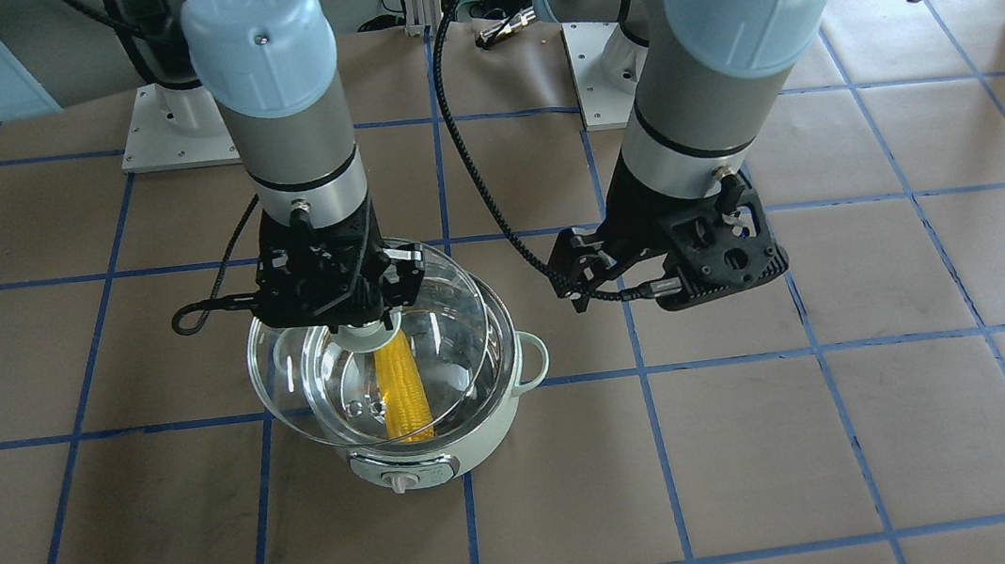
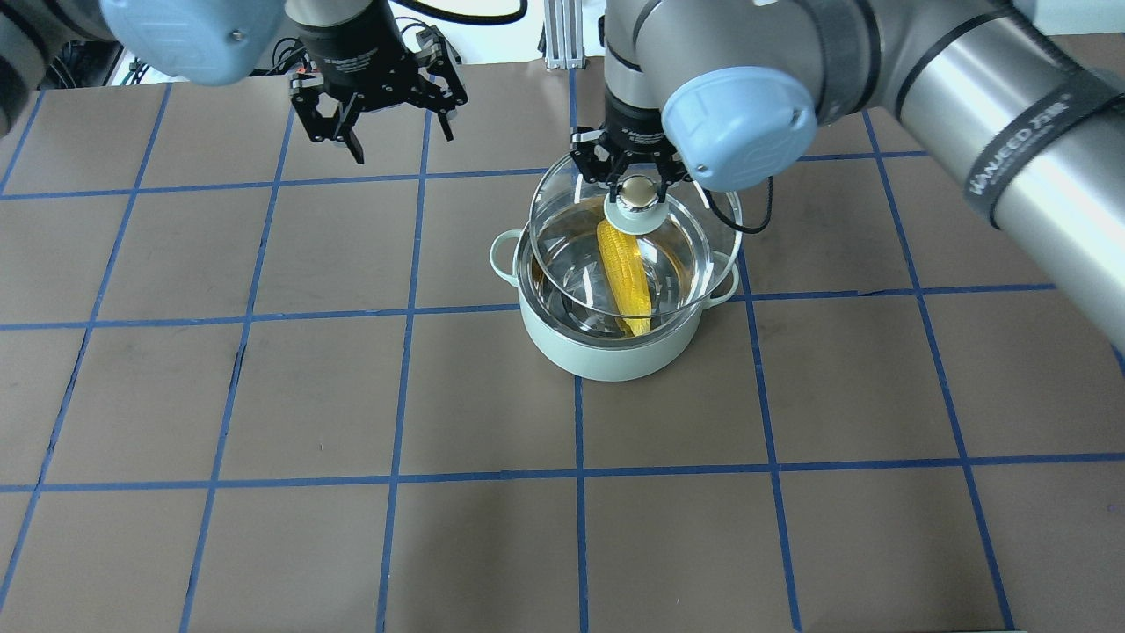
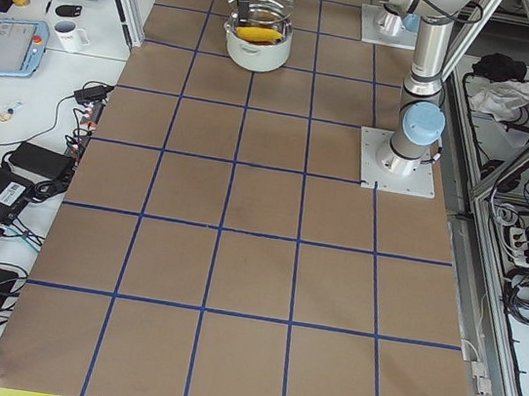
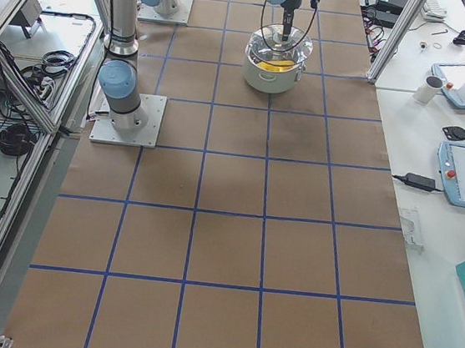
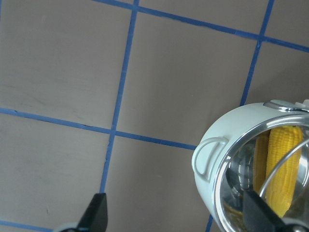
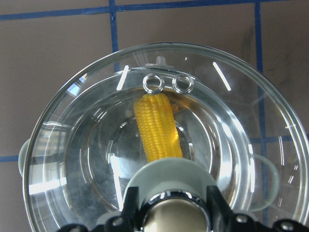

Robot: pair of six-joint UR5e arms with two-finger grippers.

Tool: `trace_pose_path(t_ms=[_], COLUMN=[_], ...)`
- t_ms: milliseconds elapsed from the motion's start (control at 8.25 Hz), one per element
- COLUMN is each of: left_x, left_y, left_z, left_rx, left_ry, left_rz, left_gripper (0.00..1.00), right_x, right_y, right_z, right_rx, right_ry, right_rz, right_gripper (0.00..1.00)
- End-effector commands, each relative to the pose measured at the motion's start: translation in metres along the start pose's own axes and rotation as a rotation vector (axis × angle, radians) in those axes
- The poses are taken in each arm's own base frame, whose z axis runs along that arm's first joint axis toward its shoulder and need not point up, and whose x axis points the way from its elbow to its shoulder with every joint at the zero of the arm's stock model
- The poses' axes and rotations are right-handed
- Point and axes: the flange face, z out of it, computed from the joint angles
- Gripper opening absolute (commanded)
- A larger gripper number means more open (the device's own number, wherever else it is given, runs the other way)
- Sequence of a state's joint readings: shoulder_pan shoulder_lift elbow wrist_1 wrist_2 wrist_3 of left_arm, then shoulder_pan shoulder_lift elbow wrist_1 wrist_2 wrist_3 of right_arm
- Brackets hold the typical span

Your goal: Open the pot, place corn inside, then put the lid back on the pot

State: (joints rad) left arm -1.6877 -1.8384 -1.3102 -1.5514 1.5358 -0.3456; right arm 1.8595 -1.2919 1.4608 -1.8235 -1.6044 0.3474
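I see the pot (image 2: 606, 356) standing on the desk (image 2: 264, 396), a little to the robot's right of the middle, with its two handles out to left and right. The corn (image 2: 626, 272) lies inside it, running from the robot's side towards the far side. The lid (image 2: 562, 207) hangs tilted over the pot's mouth, beneath the right gripper (image 2: 637, 186), whose jaws close on its top. The left gripper (image 2: 402, 141) hangs over the desk to the pot's left, well apart from it.

I counted one mint-green pot (image 2: 606, 356), one yellow corn cob (image 2: 626, 280), one glass lid (image 2: 562, 227), two vent rings (image 6: 154, 83), and two loop handles (image 2: 504, 257).
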Motion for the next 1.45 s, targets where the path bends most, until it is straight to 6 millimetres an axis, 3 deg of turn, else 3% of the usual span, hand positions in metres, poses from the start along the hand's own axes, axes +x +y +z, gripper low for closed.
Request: trace_pose_path(t_ms=[0, 242, 606, 1212, 1333], left_x=[-0.046, -0.055, -0.077, -0.075, -0.074], left_y=[0.047, 0.072, 0.061, 0.057, 0.054], left_z=[-0.022, -0.031, -0.032, -0.021, -0.017], left_rx=[0.026, 0.039, 0.040, 0.011, 0.004], left_ry=[-0.051, -0.049, -0.049, -0.052, -0.053], left_rz=[0.020, 0.068, 0.031, 0.043, 0.116], left_gripper=[1.00, 1.00, 1.00, 1.00, 1.00], right_x=[-0.033, -0.032, -0.033, -0.032, -0.032], right_y=[0.007, 0.008, 0.008, 0.007, 0.006], right_z=[0.025, 0.038, 0.047, 0.059, 0.060], right_rx=[-0.007, -0.028, -0.044, -0.059, -0.057], right_ry=[0.004, 0.013, 0.014, 0.024, 0.024], right_rz=[0.010, 0.003, -0.006, -0.030, -0.035], right_gripper=[0.24, 0.24, 0.24, 0.24, 0.24])
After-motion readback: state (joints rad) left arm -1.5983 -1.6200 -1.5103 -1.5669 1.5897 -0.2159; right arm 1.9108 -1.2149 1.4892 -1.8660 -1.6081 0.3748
